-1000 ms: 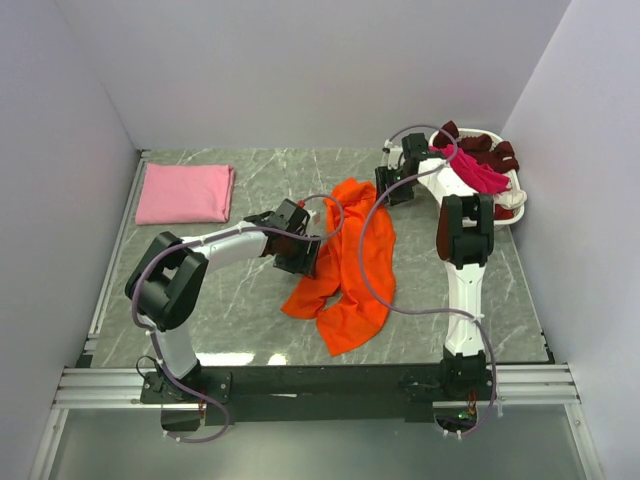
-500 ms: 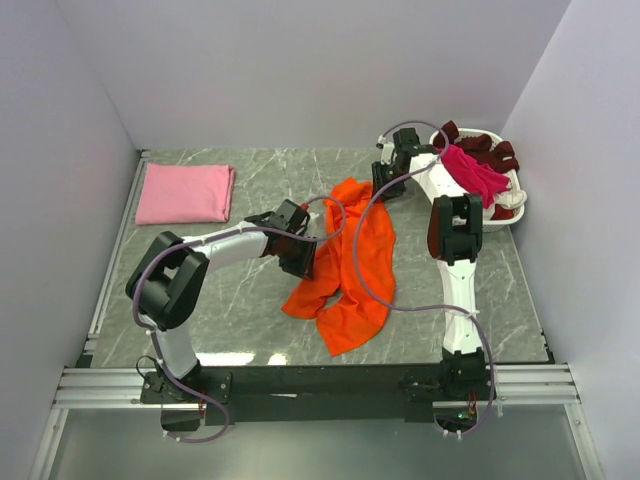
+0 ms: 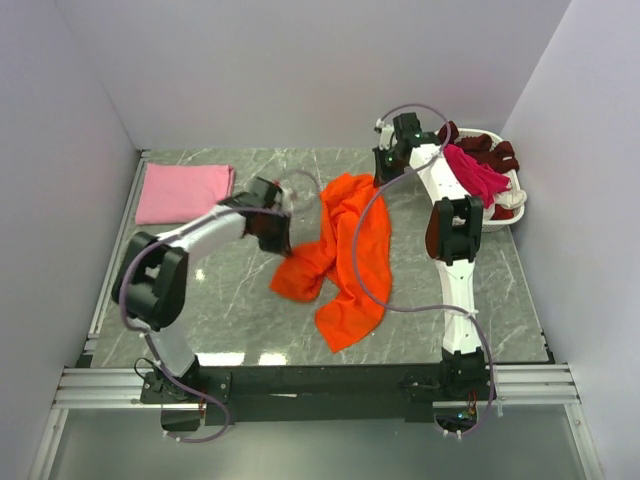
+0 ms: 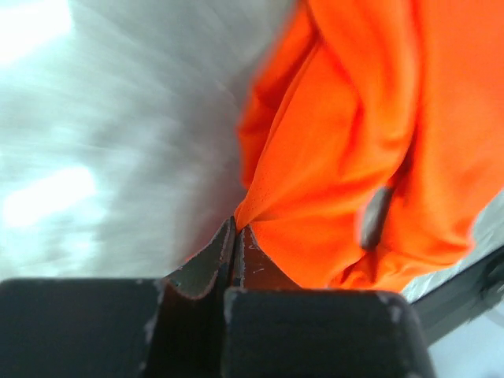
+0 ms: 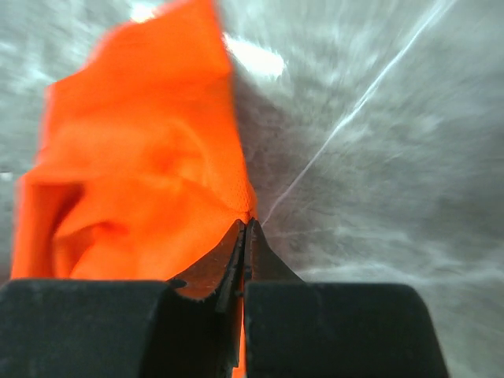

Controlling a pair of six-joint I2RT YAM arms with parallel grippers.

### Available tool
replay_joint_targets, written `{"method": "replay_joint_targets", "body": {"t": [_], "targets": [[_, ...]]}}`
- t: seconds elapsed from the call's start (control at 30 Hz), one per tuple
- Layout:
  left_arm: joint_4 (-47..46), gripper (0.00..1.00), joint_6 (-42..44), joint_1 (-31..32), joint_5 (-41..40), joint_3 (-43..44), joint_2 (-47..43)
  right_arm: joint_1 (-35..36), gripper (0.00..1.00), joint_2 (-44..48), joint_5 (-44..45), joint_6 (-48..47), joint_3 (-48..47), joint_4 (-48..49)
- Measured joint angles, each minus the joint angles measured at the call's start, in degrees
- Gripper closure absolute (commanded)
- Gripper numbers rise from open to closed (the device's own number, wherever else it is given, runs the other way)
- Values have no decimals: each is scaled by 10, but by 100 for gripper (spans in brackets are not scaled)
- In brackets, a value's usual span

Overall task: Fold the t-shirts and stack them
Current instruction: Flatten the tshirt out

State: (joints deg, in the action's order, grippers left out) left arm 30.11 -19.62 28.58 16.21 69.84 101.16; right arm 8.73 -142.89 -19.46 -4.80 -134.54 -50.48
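Item counts, overhead view.

**T-shirts:** three can be counted singly.
- one orange t-shirt [image 3: 345,250]
- one pink t-shirt [image 3: 185,192]
- one magenta t-shirt [image 3: 475,172]

There is also a heap of maroon cloth [image 3: 495,150]. It is too bunched to tell whether it is one garment or several, so the total is at least four shirts in four colours.

**Basket:** one white basket [image 3: 515,200].

**Arms:** two, the left arm [image 3: 190,240] and the right arm [image 3: 455,230].

**Tools:** two, one per arm, the left tool [image 3: 278,245] and the right tool [image 3: 384,174].

**Bench:** one marbled bench [image 3: 250,320].
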Motion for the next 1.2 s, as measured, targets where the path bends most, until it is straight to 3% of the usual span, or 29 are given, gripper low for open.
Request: {"method": "replay_joint_targets", "body": {"t": [0.1, 0.2, 0.37, 0.53, 0.7, 0.87, 0.97, 1.03, 1.07, 1.1, 1.17, 1.2], "targets": [[30, 100, 6, -71, 2, 54, -27, 1, 100, 34, 5, -13, -16, -3], [51, 100, 15, -146, 8, 180, -38, 3, 100, 102, 14, -33, -25, -3], [63, 100, 27, -220, 9, 359, -67, 5, 100, 274, 27, -61, -47, 30], [36, 100, 37, -229, 25, 373, -184, -5, 100, 463, 10, -72, -44, 87], [-26, 100, 38, -227, 83, 220, -393, -60, 100, 668, -69, -117, 97, 123], [-70, 100, 10, -223, 193, -27, -568, -66, 100, 925, -167, -295, 454, 73], [-62, 87, -28, -216, 250, -196, -619, -67, 100, 1004, -167, -395, 658, -11], [-35, 71, -59, -207, 278, -291, -638, -68, 100, 1035, -140, -451, 774, -75], [-15, 58, -78, -199, 288, -330, -652, -68, 92, 1041, -126, -469, 813, -95], [-1, 52, -90, -189, 296, -354, -665, -68, 77, 1051, -107, -487, 852, -121], [34, 41, -127, -158, 307, -387, -708, -68, 57, 1079, -75, -511, 892, -160], [50, 31, -137, -145, 311, -389, -729, -68, 44, 1100, -61, -518, 899, -174]]}}
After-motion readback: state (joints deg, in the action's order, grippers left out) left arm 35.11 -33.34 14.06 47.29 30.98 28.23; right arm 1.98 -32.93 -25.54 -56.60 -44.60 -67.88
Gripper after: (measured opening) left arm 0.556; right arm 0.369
